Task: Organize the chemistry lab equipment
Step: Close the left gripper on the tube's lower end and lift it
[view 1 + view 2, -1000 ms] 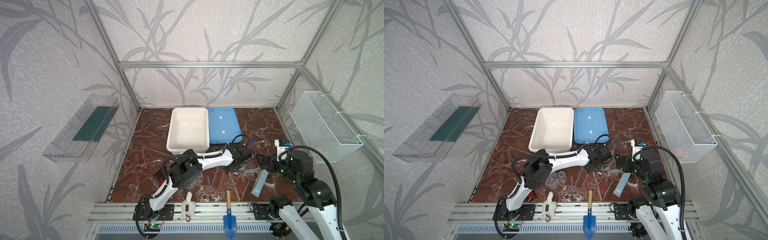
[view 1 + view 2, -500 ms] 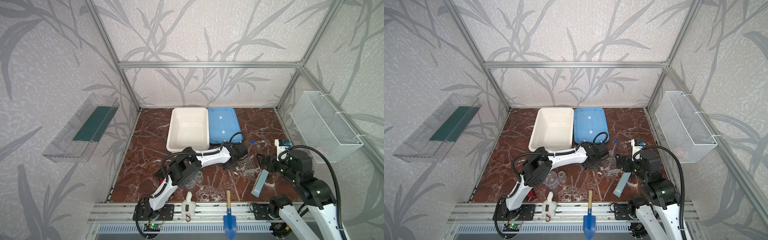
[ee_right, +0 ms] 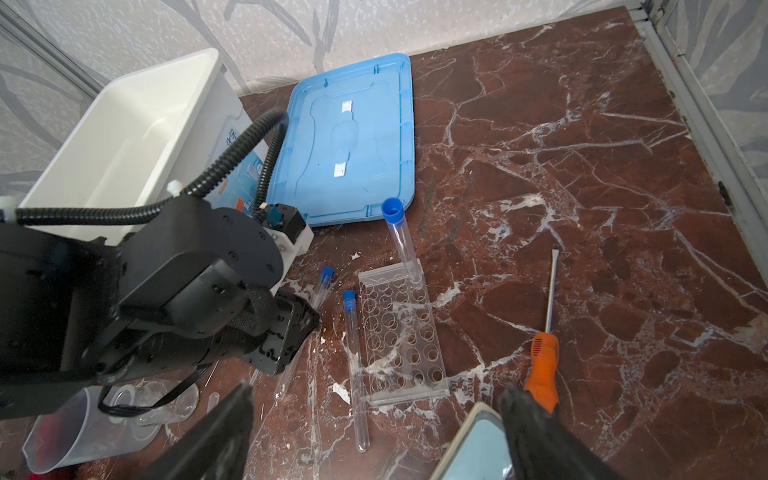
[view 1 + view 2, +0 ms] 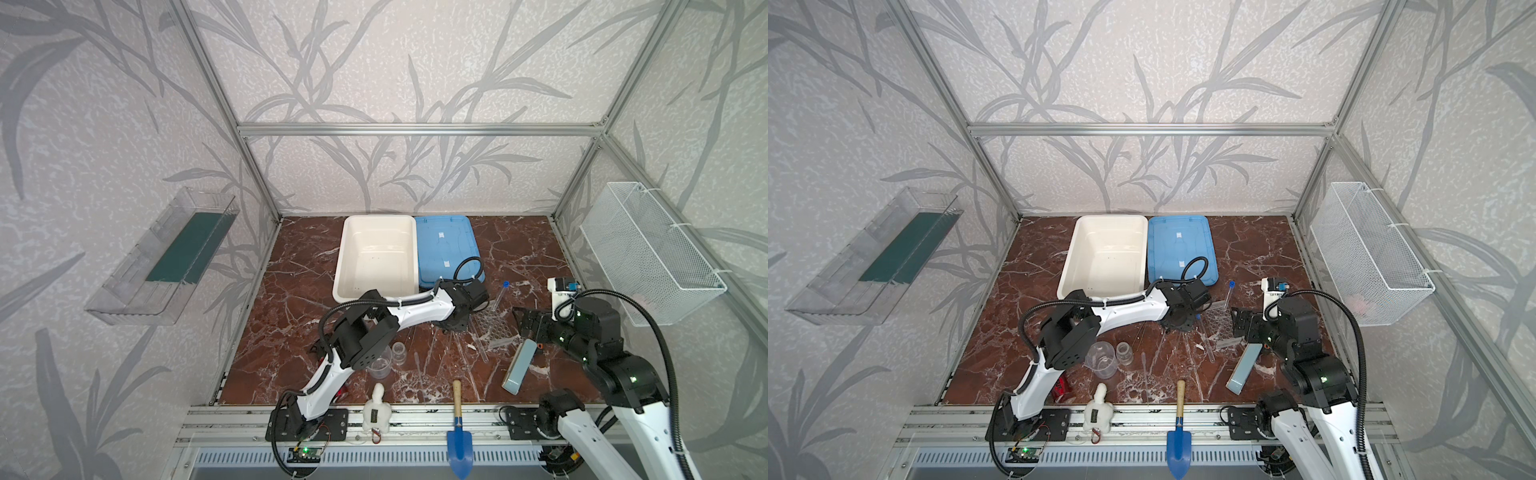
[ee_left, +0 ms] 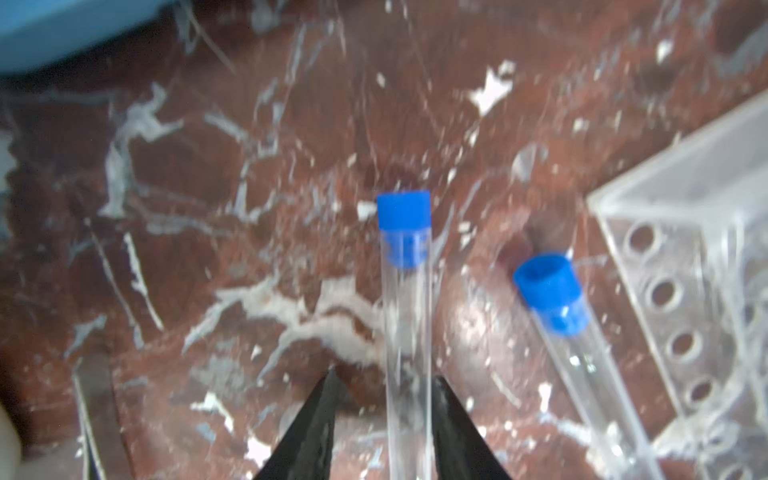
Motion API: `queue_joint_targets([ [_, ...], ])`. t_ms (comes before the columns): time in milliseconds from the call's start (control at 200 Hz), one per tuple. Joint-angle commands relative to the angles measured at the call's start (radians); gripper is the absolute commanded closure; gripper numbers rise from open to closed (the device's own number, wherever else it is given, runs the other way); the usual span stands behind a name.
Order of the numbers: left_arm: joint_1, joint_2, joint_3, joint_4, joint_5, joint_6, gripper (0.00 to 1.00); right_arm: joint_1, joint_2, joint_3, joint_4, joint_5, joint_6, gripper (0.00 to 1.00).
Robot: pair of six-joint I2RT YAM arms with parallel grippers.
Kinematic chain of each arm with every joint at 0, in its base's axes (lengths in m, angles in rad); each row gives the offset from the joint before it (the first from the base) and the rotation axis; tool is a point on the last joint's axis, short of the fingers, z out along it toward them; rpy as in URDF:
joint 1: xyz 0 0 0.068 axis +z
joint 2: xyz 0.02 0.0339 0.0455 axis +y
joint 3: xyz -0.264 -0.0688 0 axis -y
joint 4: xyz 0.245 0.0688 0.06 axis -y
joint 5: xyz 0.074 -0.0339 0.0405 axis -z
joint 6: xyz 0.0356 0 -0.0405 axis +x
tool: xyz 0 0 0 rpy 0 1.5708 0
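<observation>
My left gripper [image 5: 386, 376] is low over the marble, open, with a clear blue-capped tube [image 5: 405, 291] between its jaws. One finger touches the tube, the other stands off it. A second capped tube [image 5: 557, 307] lies beside the clear perforated rack [image 5: 685, 291]. In both top views the left gripper [image 4: 455, 326] [image 4: 1177, 326] is just left of the rack [image 4: 494, 328] [image 4: 1221, 322]. One tube [image 4: 500, 293] [image 3: 401, 245] leans in the rack's far end. Another tube [image 3: 355, 365] lies along the rack [image 3: 399, 332]. The right gripper [image 3: 374, 392] [image 4: 524, 322] hangs open and empty right of the rack. A beaker [image 4: 380, 365] and a small glass bottle [image 4: 399, 353] stand front left.
A white bin [image 4: 376, 257] and a blue lid [image 4: 446, 249] lie at the back. An orange-handled screwdriver [image 3: 544, 361] and a light-blue block [image 4: 517, 365] lie by the right gripper. A blue trowel [image 4: 458, 432] and a white figurine [image 4: 376, 411] sit on the front rail. A red canister [image 4: 1064, 386] shows behind the left arm.
The left wrist has shifted a little to the left beside the rack. The right arm has stayed where it was.
</observation>
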Motion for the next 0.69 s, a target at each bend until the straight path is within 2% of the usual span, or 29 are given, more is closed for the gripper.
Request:
queue_joint_targets([
  [0,-0.031,-0.076,-0.096,-0.056,0.053,-0.010,0.61,-0.001,0.002,-0.012,0.007,-0.001,-0.014,0.09],
  [125,-0.053,-0.111,-0.152,-0.050,0.085,-0.011,0.64,-0.002,0.008,-0.014,0.011,0.000,-0.014,0.08],
  [225,-0.057,-0.120,-0.184,-0.016,0.157,-0.034,0.65,-0.002,0.008,-0.014,0.009,0.001,-0.014,0.09],
  [380,-0.067,-0.106,-0.165,-0.072,0.086,-0.022,0.69,-0.002,0.005,-0.014,0.009,0.006,-0.014,0.09],
  [690,-0.066,-0.076,-0.128,-0.090,0.034,0.015,0.73,-0.002,0.011,-0.015,0.011,0.007,-0.014,0.09],
])
